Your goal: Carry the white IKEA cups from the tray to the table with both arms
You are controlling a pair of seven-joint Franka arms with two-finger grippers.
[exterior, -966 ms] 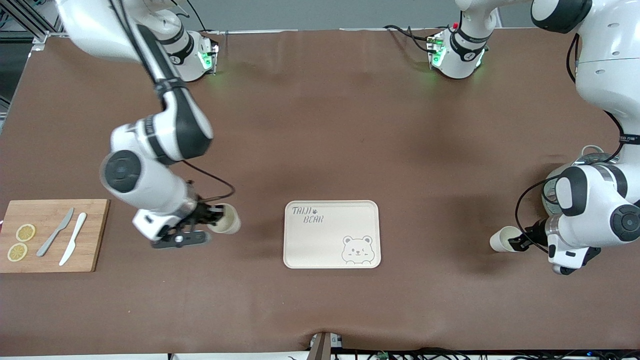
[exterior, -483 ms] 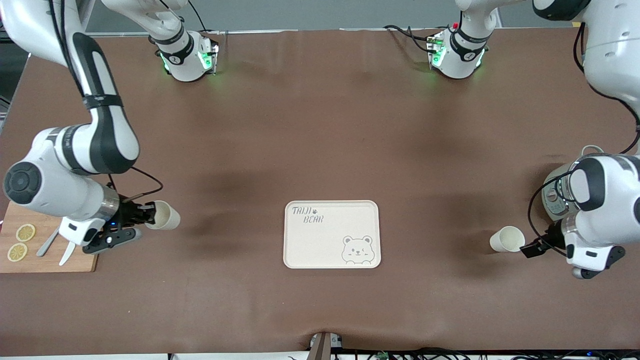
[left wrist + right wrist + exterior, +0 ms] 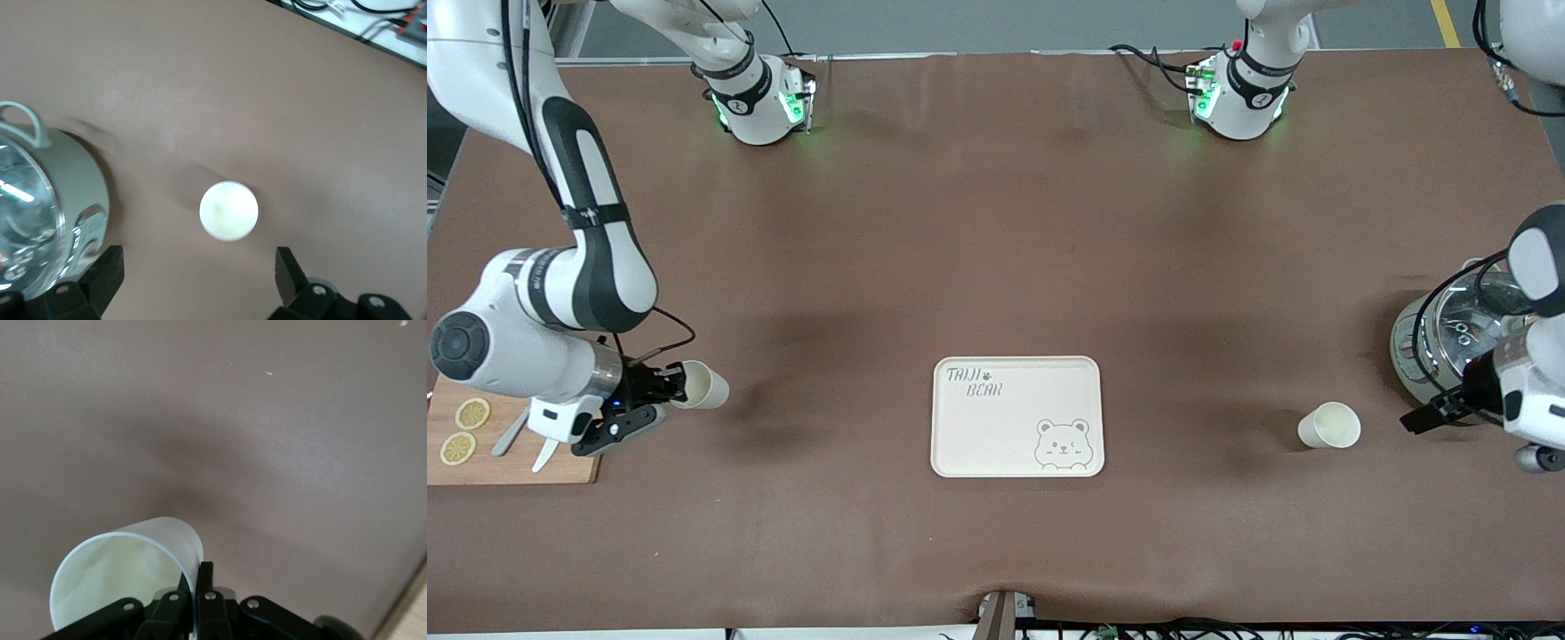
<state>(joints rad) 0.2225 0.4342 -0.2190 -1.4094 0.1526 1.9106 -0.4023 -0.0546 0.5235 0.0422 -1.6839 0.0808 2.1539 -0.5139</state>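
Note:
One white cup [image 3: 1329, 425] stands upright on the brown table, between the tray and the pot; it also shows in the left wrist view [image 3: 229, 211]. My left gripper [image 3: 1416, 418] is open and empty, drawn back from that cup, beside the pot. Its fingers [image 3: 290, 270] stand wide apart, short of the cup. My right gripper [image 3: 669, 388] is shut on the rim of the second white cup [image 3: 701, 386], holding it upright over the table next to the cutting board. In the right wrist view the gripper [image 3: 198, 587] pinches the cup's wall [image 3: 127, 570].
The cream bear-printed tray [image 3: 996, 436] lies mid-table. A grey-green pot with a glass lid [image 3: 1440, 342] stands at the left arm's end and also shows in the left wrist view [image 3: 40, 220]. A wooden cutting board [image 3: 516, 467] with lemon slices [image 3: 471, 413] and knives lies at the right arm's end.
My right arm has carried its cup away from the tray to beside the cutting board. My left gripper has drawn back from the standing cup toward the pot; that cup has stayed put.

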